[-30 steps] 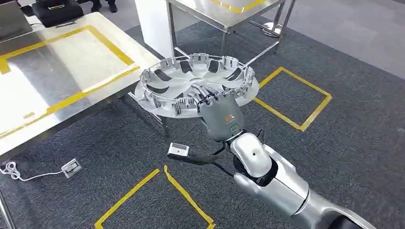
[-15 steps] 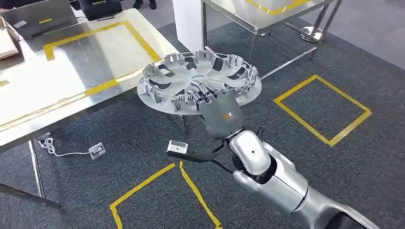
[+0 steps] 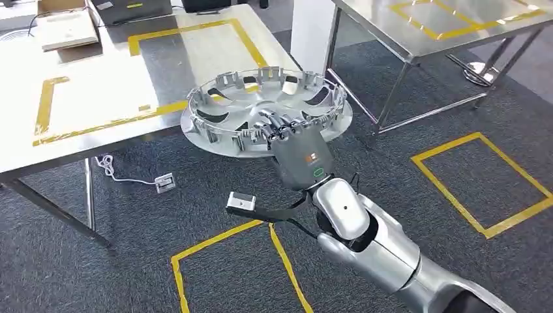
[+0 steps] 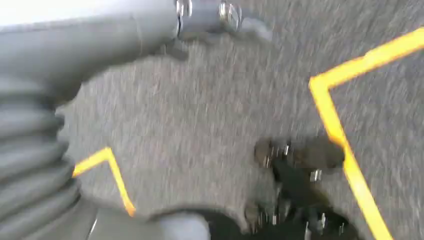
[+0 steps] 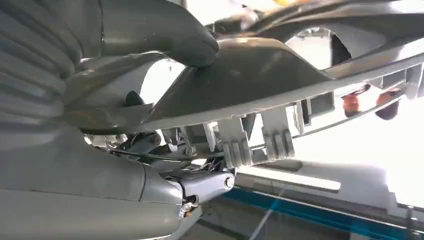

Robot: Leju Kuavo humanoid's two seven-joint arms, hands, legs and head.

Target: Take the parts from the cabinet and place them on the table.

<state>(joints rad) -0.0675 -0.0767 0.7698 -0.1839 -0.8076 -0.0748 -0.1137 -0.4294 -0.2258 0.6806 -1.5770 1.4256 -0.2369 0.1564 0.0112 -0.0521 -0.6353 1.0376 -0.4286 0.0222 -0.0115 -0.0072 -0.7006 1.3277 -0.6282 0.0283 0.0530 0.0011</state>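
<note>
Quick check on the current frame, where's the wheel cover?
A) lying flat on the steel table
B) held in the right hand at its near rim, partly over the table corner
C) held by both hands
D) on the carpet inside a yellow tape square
B: the right hand grips the near rim of the wheel cover, which hangs in the air with its far side over the corner of the steel table.

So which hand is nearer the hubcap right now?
Right. The right hand grips the hubcap by its near rim. The left hand hangs low over the carpet, apart from it.
</note>
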